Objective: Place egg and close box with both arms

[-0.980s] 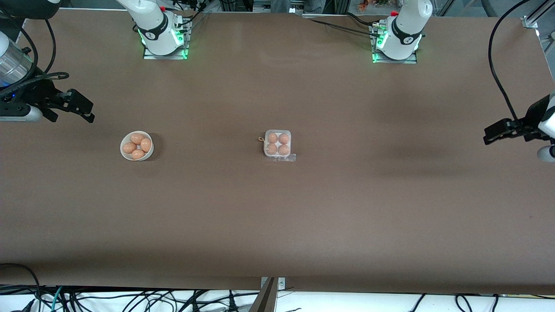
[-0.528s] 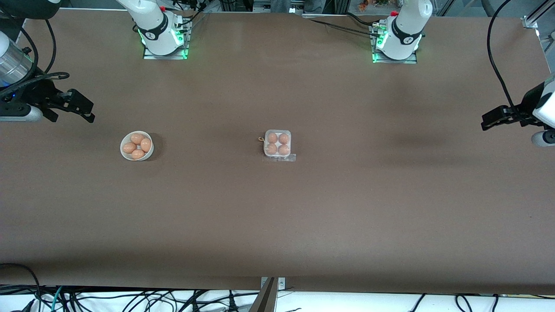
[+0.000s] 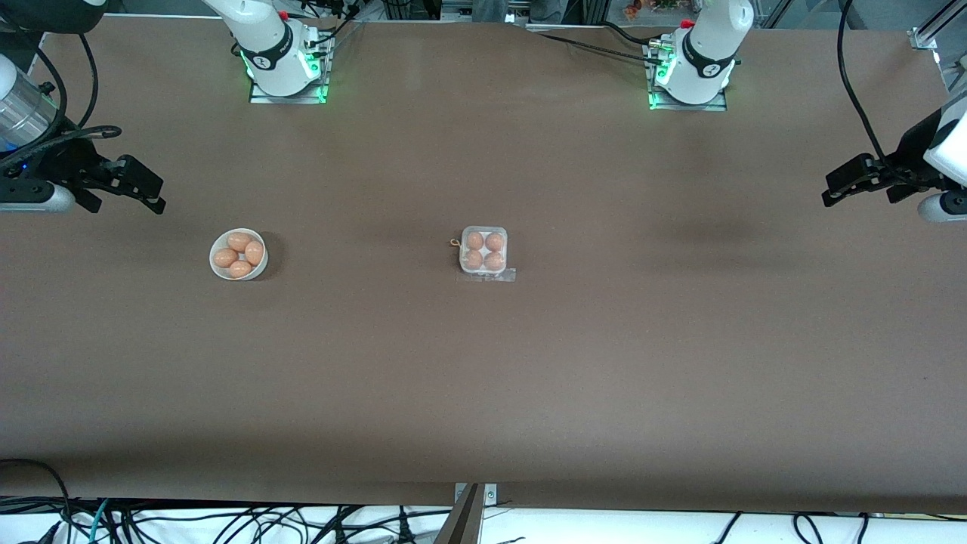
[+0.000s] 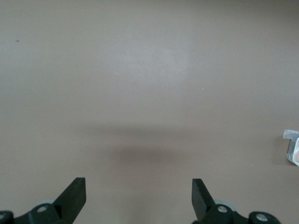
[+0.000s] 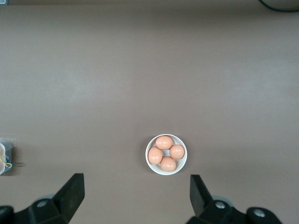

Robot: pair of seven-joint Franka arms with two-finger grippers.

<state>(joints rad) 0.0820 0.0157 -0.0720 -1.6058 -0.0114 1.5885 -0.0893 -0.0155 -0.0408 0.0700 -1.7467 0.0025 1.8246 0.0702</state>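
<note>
Tan-brown eggs [image 3: 483,250] fill the clear, whitish-trayed box [image 3: 483,230], more of the same colour sit in a white bowl [image 3: 214,267], and black grippers (both of them) hang over the plain brown table [image 3: 483,393].

Under my matt black plastic fingers [image 4: 74,193] lay a matt brown table [image 3: 483,393], bearing the clear glossy plastic box [image 3: 483,251] and a smooth white bowl [image 3: 238,254] of matt tan eggs [image 5: 164,142].

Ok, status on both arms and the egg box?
Left gripper and right gripper open, empty, at opposite table ends. Box mid-table, four eggs inside, lid looks shut. Nothing in the way.
</note>
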